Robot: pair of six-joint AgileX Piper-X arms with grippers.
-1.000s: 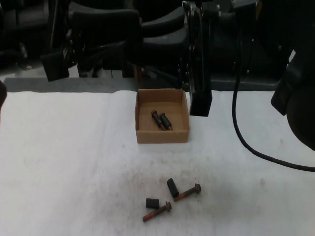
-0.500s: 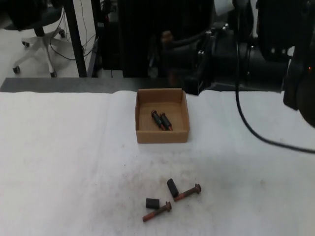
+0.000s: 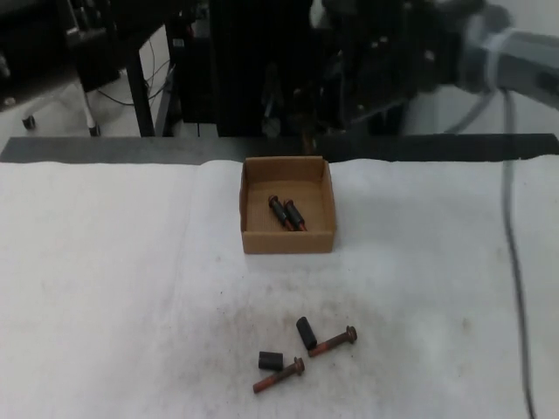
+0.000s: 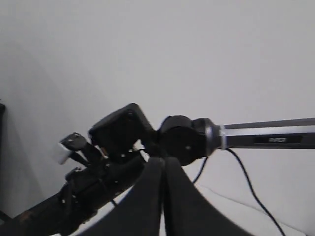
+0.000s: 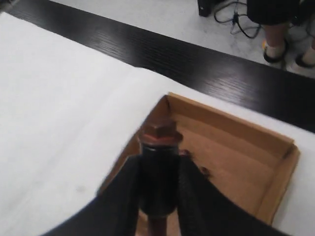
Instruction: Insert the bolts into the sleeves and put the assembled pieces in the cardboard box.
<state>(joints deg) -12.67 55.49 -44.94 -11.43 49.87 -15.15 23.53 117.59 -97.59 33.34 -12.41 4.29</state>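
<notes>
Reading the high view from the left, we meet the loose parts first. A short sleeve (image 3: 270,360) lies just beside the left bolt (image 3: 279,376), then a taller sleeve (image 3: 307,333) lies just beside the right bolt (image 3: 333,340). Each pair sits close together on the white cloth (image 3: 105,288), which we judge handy for matching one bolt to one sleeve. Neither bolt is in its sleeve yet.

Farther back, well apart from them, stands the cardboard box (image 3: 288,240). Two assembled pieces (image 3: 286,214) lie side by side on its floor, so we take part of the job as done.

The left gripper (image 4: 163,164) has its fingers pressed together with nothing between them. It is aimed at a pale wall, with the other arm (image 4: 187,140) crossing in front, and we judge it is simply out of the way.

The right gripper (image 5: 158,164) is clamped on a held piece (image 5: 158,187), with its jaws parted only by the dark sleeve's thickness. The rusty bolt head pokes out beyond the fingertips. Gripping the sleeve rather than the bolt probably keeps the two parts together.

The held piece hangs over a corner of the box, in place to be dropped inside. Small dark specks on the box floor beyond the fingers may be the pieces already there, though we cannot be sure.
</notes>
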